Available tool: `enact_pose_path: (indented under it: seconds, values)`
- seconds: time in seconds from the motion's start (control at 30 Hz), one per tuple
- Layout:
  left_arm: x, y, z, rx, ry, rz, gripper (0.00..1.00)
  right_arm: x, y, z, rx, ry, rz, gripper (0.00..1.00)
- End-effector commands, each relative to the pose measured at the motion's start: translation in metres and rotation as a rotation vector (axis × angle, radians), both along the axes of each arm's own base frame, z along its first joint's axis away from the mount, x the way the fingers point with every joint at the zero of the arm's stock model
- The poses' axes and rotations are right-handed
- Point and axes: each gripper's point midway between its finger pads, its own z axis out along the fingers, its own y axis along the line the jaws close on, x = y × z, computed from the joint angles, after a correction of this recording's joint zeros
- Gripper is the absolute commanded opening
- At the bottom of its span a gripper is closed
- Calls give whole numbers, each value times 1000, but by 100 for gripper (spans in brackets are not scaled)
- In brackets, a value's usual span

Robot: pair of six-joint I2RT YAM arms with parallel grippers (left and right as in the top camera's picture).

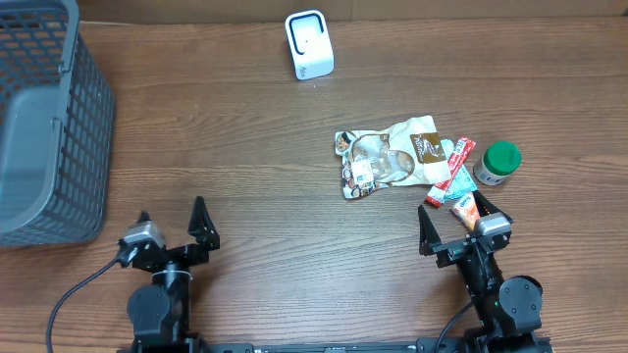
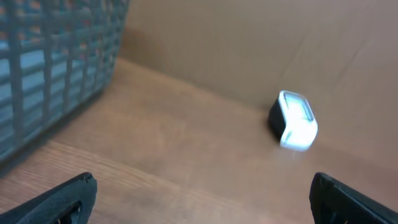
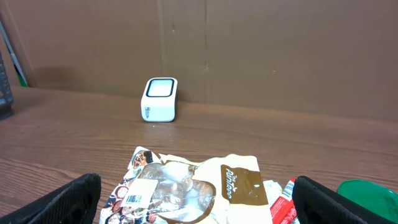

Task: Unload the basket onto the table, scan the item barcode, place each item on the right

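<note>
Left fingers (image 1: 201, 224) and right fingers (image 1: 426, 230) stand wide and empty at the table's (image 1: 245, 127) near edge overhead. The bag (image 1: 388, 159) lies right of centre and the scanner (image 1: 309, 45) at the far edge. Left wrist shows the scanner and the basket. Right wrist shows the bag just ahead; its crinkly film could slip, or a grasp could cover its label (image 3: 132, 199).

Both arms: mostly matte black, chunky build.

Left claw (image 1: 172, 230): two dark fingers (image 1: 200, 222), wedge-shaped, broad at the root and narrowing to a point. A small pale grey block (image 1: 142, 235) sits on its outer side. A thin black cable (image 1: 74, 289) curves away from beside that block in a long loop. Behind it, a round housing (image 1: 152, 310), black, drum-like.

Right claw (image 1: 453, 233): same pattern, with matching black wedges, a pale grey block on one side, a drum-shaped joint and a thin black lead.

Wrist views: the fingertips (image 3: 62, 200) show as blunt, rounded black ends with a dull finish.
</note>
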Motion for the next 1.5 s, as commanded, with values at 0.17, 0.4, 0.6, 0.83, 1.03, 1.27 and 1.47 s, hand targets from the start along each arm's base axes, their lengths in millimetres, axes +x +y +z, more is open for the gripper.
enact_pose_path:
  seconds: [0.17,0.4,0.6,0.83,1.03,1.27,1.47]
  values:
    - [1,-17,1,276,9,-108,100,0,-1,-2,7,0,-3,100]
    - [1,-17,1,277,8,-107,100,0,-1,-2,7,0,-3,100]
    - [1,-17,1,277,9,-107,100,0,-1,-2,7,0,-3,100]
    - [1,-17,1,277,9,-107,100,0,-1,-2,7,0,-2,100]
    - [1,-17,1,277,9,-107,100,0,-1,-2,7,0,-2,100]
    - [1,-17,1,277,9,-107,100,0,-1,-2,7,0,-2,100]
    - [1,-17,1,277,9,-107,100,0,-1,-2,7,0,-3,100]
